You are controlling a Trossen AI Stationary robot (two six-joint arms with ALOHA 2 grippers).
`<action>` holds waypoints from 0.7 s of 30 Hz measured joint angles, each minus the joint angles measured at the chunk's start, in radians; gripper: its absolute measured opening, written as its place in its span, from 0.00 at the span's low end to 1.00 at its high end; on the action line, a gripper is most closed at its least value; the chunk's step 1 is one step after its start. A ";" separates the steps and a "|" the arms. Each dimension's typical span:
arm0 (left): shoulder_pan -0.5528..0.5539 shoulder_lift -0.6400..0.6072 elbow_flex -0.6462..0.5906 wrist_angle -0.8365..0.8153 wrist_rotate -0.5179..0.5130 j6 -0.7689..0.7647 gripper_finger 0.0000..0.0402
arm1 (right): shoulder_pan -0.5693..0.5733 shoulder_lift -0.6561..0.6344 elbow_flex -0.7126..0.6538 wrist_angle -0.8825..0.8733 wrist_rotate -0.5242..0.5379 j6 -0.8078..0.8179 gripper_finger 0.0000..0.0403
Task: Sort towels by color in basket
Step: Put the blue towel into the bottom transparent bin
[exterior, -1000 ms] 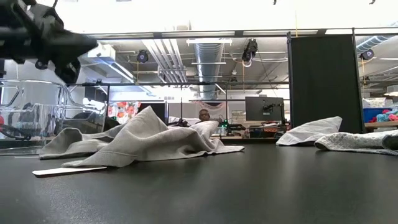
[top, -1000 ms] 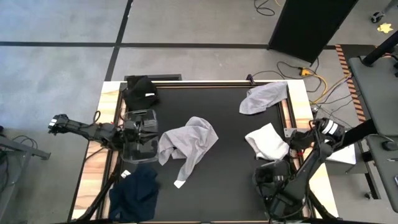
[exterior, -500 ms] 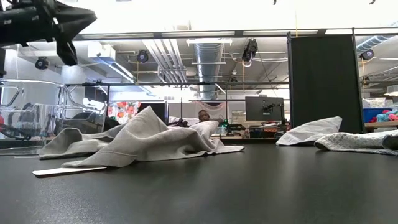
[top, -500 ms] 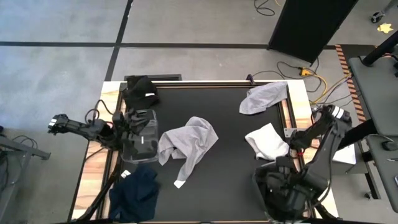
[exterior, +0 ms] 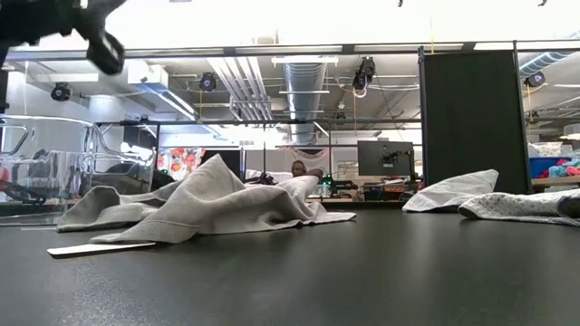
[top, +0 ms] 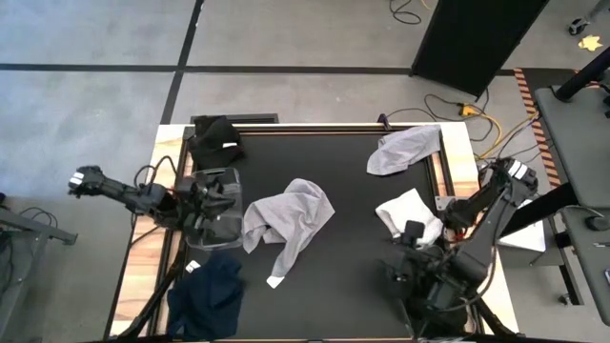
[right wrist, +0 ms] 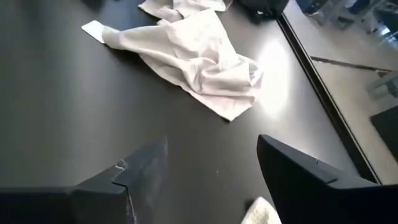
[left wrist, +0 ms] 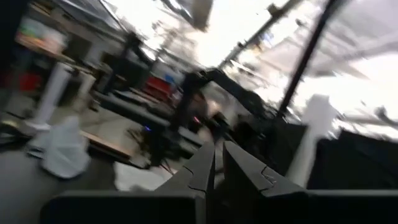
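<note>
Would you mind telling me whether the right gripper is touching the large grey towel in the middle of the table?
Apart. The high view shows the open right gripper well separated from the grey towel by bare black table.

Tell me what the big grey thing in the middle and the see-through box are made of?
The grey towel looks like soft, matte cloth: it lies crumpled in folds. The see-through box is probably hard clear plastic: it is shiny and you can see through it.
</note>
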 joint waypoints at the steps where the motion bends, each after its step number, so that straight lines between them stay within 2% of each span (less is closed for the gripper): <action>1: -0.022 0.037 0.032 -0.016 0.007 0.008 0.04 | -0.011 0.005 -0.001 0.023 -0.002 -0.033 0.61; 5: -0.134 0.217 0.203 -0.163 -0.031 0.028 0.04 | -0.047 0.024 -0.002 0.101 -0.018 -0.170 0.63; 10: -0.312 0.478 0.475 -0.492 -0.263 -0.068 0.04 | -0.071 0.029 -0.011 0.163 -0.017 -0.283 0.62; 12: -0.378 0.583 0.589 -0.671 -0.313 -0.177 0.04 | -0.081 0.029 -0.023 0.186 -0.018 -0.290 0.61; 15: -0.463 0.733 0.760 -0.958 -0.319 -0.409 0.04 | -0.090 0.028 -0.035 0.193 0.000 -0.291 0.60; 18: -0.529 0.878 0.911 -1.226 -0.268 -0.697 0.04 | -0.092 0.028 -0.039 0.199 0.034 -0.292 0.63; 21: -0.576 1.009 1.039 -1.464 -0.159 -0.980 0.04 | -0.097 0.028 -0.039 0.206 0.039 -0.293 0.67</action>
